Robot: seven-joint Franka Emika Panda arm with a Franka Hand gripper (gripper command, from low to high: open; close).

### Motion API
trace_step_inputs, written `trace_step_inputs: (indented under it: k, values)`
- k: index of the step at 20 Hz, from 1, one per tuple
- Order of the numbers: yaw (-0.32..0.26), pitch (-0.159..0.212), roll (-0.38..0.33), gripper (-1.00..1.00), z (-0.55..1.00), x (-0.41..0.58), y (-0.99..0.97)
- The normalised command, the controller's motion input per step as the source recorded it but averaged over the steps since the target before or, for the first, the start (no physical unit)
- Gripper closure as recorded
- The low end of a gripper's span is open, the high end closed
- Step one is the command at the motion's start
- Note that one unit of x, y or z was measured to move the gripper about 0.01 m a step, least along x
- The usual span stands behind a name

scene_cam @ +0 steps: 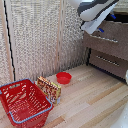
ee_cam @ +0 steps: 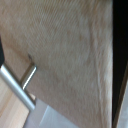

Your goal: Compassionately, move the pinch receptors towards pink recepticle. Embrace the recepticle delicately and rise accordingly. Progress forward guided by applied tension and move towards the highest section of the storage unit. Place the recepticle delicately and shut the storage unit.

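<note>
The dark brown dresser (scene_cam: 107,50) stands at the exterior view's right, against the beige slatted wall (scene_cam: 37,40). Its topmost drawer (scene_cam: 106,36) juts out a little past the fronts below, and each front carries a long silver bar handle (scene_cam: 106,61). The white robot arm (scene_cam: 92,7) reaches in from the upper edge of the exterior view and bends down over that top drawer, so its bulky wrist hides the drawer's upper part. The gripper (scene_cam: 103,28) sits low at the drawer's front edge; two blue fingertips show there, and the fingers are spread. The wrist view is filled by a brown wooden panel (ee_cam: 65,55) seen very close and tilted, with a silver bar handle (ee_cam: 17,85) on its post alongside.

On the pale wood floor (scene_cam: 90,100), a red wire-style basket (scene_cam: 22,102) stands at the exterior view's lower left. A patterned box (scene_cam: 49,88) leans just beside it, and a shallow red bowl (scene_cam: 63,77) lies nearby. The pink cup is not visible in either view.
</note>
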Motion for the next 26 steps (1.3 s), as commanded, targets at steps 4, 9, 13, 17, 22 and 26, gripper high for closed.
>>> trace_step_inputs:
  k: [4, 9, 13, 17, 22, 26]
  values:
    - [0.099, 0.106, -0.185, -1.00, -0.05, 0.003, 0.51]
    - [0.163, 0.099, -0.202, -1.00, -0.23, 0.059, 0.29]
    - [0.215, 0.098, -0.206, -1.00, -0.58, 0.000, -0.01]
    - [0.208, 0.011, -0.218, -1.00, -0.35, 0.049, -0.01]
    - [0.153, -0.088, -0.242, -1.00, -0.02, 0.101, -0.14]
    - [0.121, -0.166, -0.207, -1.00, 0.29, 0.053, -0.29]
